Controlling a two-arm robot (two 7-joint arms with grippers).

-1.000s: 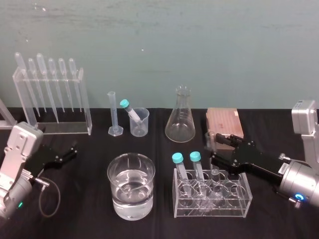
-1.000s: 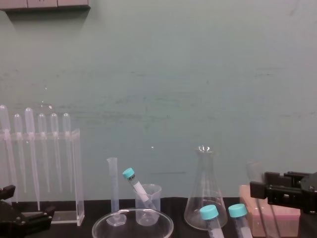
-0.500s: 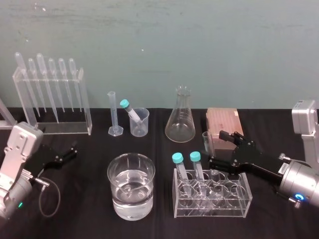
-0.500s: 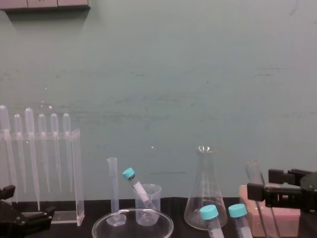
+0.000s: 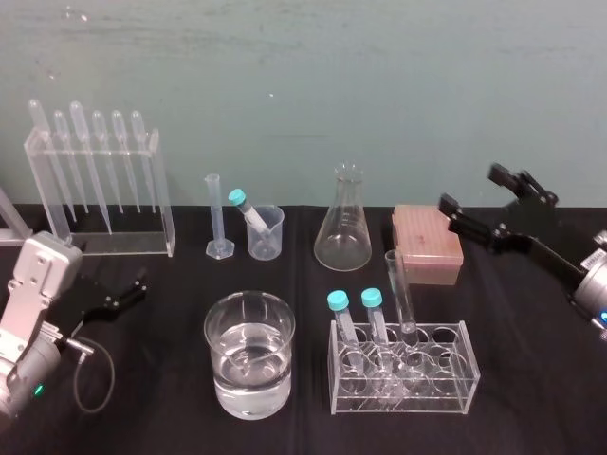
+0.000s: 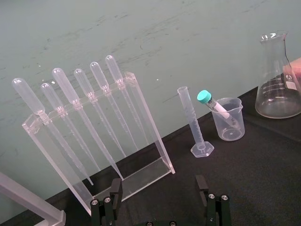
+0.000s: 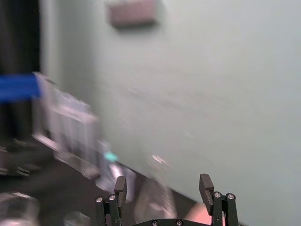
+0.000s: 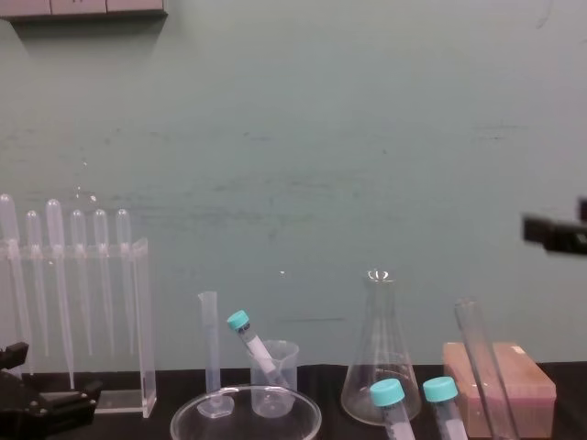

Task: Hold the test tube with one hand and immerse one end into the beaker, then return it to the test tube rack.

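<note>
Leaning in the rack (image 5: 469,372), the test tube (image 5: 400,294) stands free; right gripper (image 5: 469,187) hovers high, jaws wide, empty; left gripper (image 6: 158,188) rests at worktop's (image 5: 541,389) left, jaws apart, empty

— What is sitting on the black table (image 5: 531,398)?
— A pink box (image 5: 427,242) is lying below the jaws of the right gripper (image 5: 470,188); flask (image 5: 342,237), tube rack (image 5: 403,384) and beaker (image 5: 249,370) are standing farther to their left.
</note>
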